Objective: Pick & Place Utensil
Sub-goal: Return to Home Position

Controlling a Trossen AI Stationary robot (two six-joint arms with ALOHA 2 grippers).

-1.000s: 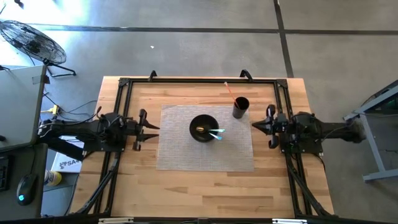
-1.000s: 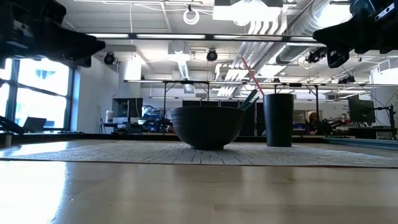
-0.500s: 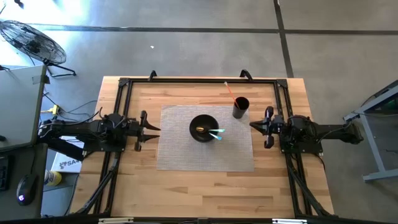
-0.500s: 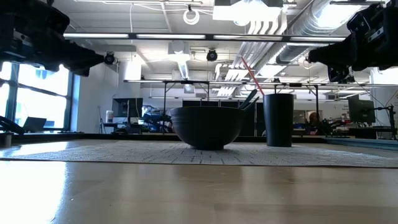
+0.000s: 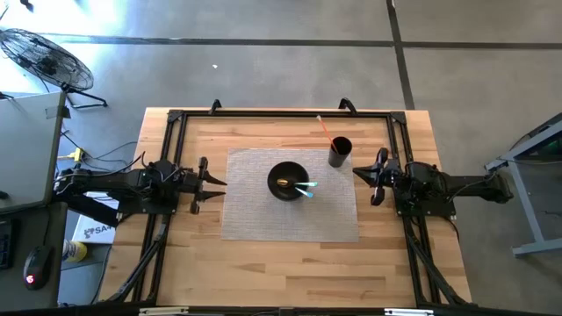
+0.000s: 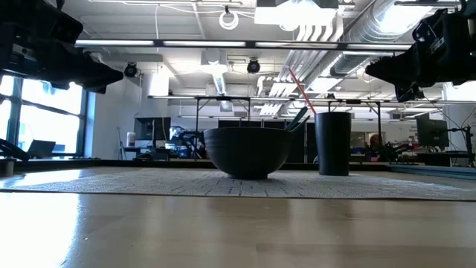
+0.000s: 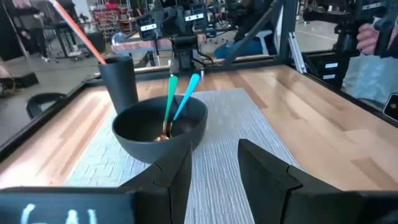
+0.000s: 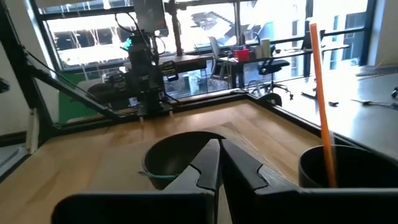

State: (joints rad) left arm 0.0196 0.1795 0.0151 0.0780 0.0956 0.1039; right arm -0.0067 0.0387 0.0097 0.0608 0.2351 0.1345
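Observation:
A black bowl [image 5: 287,182] stands on a grey woven mat [image 5: 263,219] at mid table. Two teal-handled utensils [image 5: 306,187] lean on its rim toward the table's right, with a gold-coloured piece [image 7: 165,132] low inside. A black cup [image 5: 340,151] stands at the mat's far right corner, and an orange stick [image 5: 324,128] leans out of it. My left gripper [image 5: 219,182] hovers open to the left of the bowl [image 7: 158,127]. My right gripper [image 5: 355,173] hovers shut just right of the mat, near the cup [image 8: 348,165]. Neither touches anything.
A black metal frame [image 5: 281,113] runs round the wooden table top, and both arm bases sit on its side rails. Bare wood lies on the near side of the mat [image 6: 238,223]. Off the table stand a fan [image 5: 48,57] and a desk to the left.
Both grippers have come down a little in the low view. The right gripper has also edged toward the table's left, closer to the cup and the bowl. The bowl, cup and utensils have not moved.

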